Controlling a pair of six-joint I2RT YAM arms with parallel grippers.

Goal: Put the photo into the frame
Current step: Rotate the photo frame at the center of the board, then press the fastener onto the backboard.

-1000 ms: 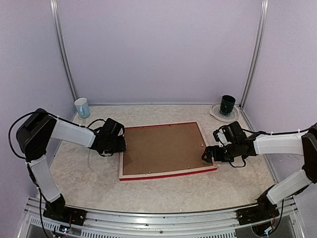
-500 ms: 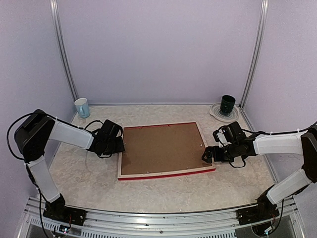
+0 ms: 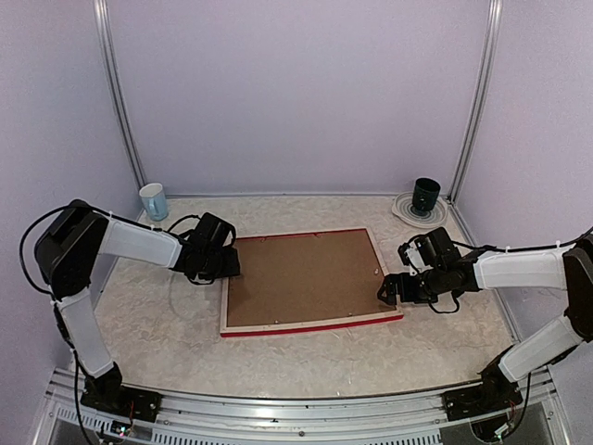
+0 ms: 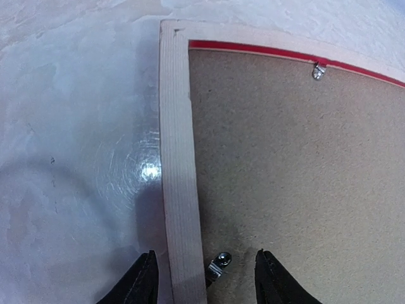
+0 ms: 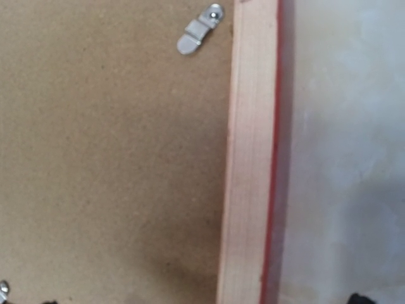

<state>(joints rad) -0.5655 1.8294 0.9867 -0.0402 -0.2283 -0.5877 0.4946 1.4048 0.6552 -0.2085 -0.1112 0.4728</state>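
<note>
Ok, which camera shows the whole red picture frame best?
The top external view: the red-edged rectangular wooden picture frame lies back up with all four rails in view. The left wrist view shows only one corner and parts of two rails; the right wrist view, just part of one rail.

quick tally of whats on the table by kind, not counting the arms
frame: 1
backing board: 1
cups: 2, a pale mug and a dark cup
plate: 1
total: 5
</note>
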